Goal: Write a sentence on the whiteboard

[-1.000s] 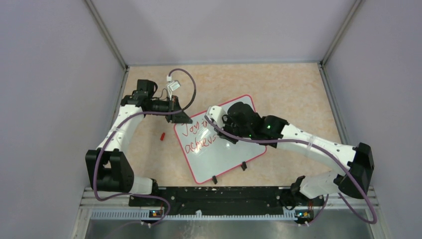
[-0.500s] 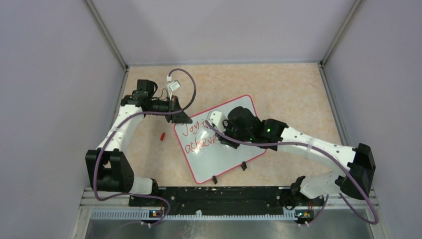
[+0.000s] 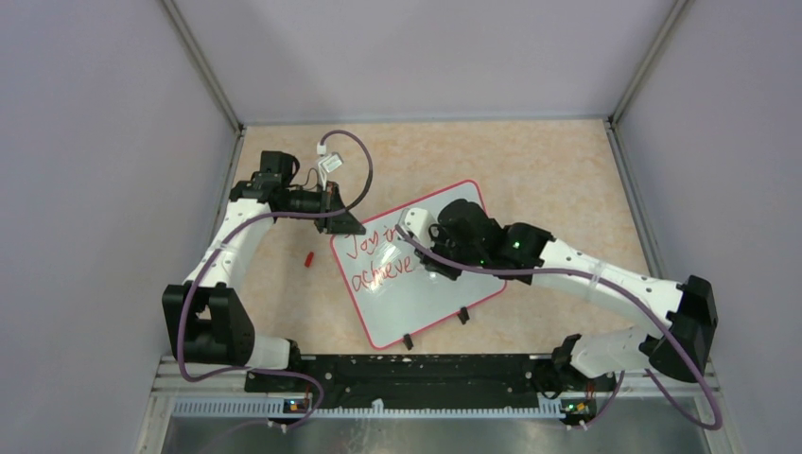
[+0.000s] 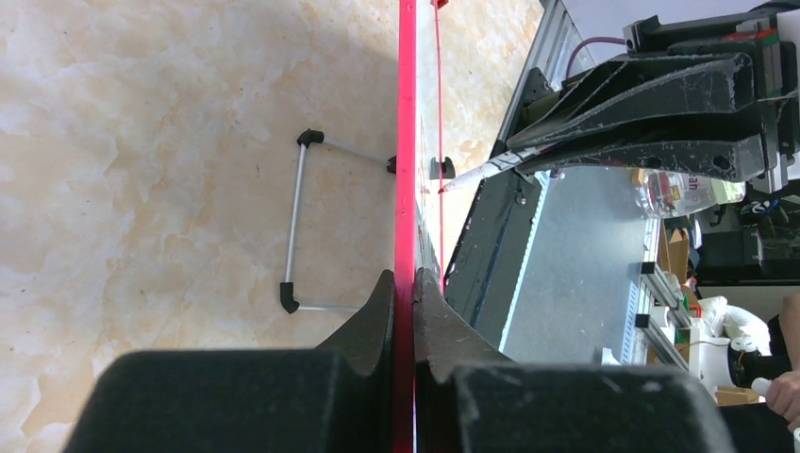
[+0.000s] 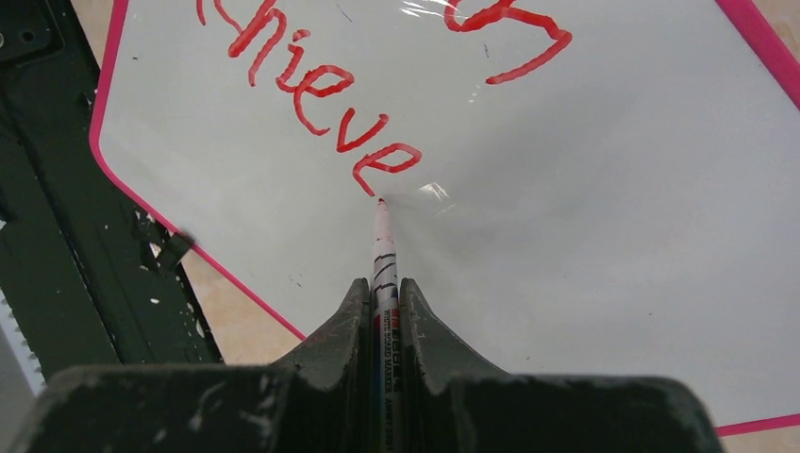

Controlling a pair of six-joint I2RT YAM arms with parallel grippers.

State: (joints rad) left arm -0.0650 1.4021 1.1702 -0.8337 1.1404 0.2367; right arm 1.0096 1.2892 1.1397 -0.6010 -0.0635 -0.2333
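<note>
- Whiteboard [image 3: 427, 295] lies at the centre of the top view, turned at an angle on the tan surface [image 3: 539, 175], with a silver metal leg [image 4: 296, 226] showing at its underside in the left wrist view.
- Left end effector [image 4: 404, 279] is closed tight on the board's red-pink frame, at the board's upper left corner in the top view.
- Right end effector [image 5: 382, 291] is pinched shut around a white marker [image 5: 382, 253]; the red tip touches the board just below the last "e".
- Red sentence [image 3: 382, 259] reads "Joy" on the first line, partly hidden by the arm, and "achieve" on the second.
- Small print runs along the marker barrel, too fine to read surely.
- Blank white board fills the lower right half; the frame's lower edge sits near the black rail.
- Bare surface opens at the upper right; a small red item [image 3: 308, 257] lies just left of the board.
</note>
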